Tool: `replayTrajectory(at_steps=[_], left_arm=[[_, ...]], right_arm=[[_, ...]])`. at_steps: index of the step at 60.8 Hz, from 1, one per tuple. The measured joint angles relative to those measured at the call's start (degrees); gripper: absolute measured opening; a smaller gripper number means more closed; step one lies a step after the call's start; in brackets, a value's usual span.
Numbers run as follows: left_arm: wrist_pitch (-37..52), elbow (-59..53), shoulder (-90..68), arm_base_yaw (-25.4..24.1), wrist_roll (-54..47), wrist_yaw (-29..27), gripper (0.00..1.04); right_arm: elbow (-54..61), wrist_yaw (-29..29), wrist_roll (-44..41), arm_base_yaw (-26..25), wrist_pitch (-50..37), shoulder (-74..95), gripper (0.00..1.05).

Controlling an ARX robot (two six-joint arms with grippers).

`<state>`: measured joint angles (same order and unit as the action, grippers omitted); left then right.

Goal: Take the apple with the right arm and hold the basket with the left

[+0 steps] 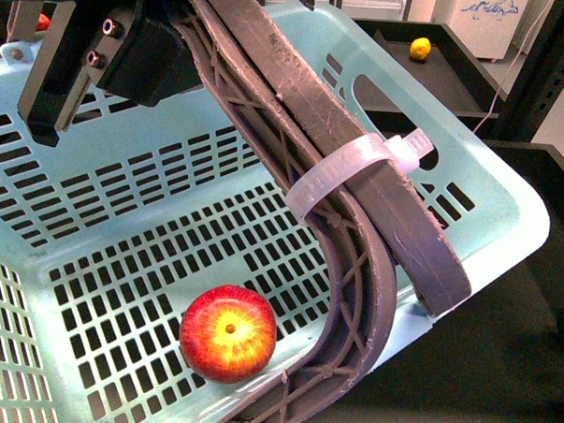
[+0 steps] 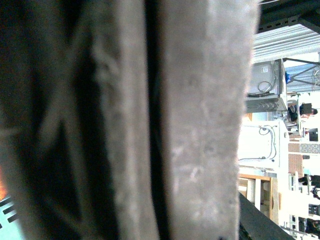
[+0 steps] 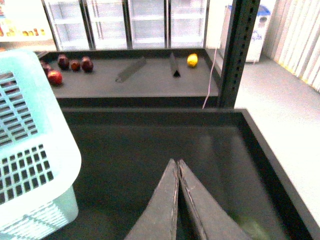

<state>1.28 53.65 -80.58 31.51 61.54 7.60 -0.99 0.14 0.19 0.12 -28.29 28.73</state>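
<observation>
The pale turquoise basket (image 1: 123, 214) hangs tilted and fills the front view. The shiny red apple (image 1: 228, 333), with its yellow patch facing me, lies on the slotted floor near the low front wall. Two brown ribbed handles (image 1: 269, 70) cross the basket, tied by a whitish band (image 1: 349, 172). My left gripper (image 1: 164, 24) at the top left is shut on the handles (image 2: 200, 120), which fill the left wrist view. My right gripper (image 3: 177, 162) is shut and empty over a black tray, beside the basket's corner (image 3: 35, 150).
A small yellow lemon (image 1: 419, 48) lies on the black shelf behind the basket. In the right wrist view that lemon (image 3: 192, 60) and several dark-red fruits (image 3: 70, 65) sit on the shelf. A black perforated post (image 3: 240, 50) stands at the black tray's (image 3: 150, 135) far corner.
</observation>
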Motion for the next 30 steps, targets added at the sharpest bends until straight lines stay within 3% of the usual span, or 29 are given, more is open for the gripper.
replayTrajectory(at_steps=[30], left_arm=[[0.0,0.0,0.0,0.0,0.0,0.0,0.29]], right_arm=[[0.0,-0.1,0.0,0.0,14.3,-14.8,0.02]])
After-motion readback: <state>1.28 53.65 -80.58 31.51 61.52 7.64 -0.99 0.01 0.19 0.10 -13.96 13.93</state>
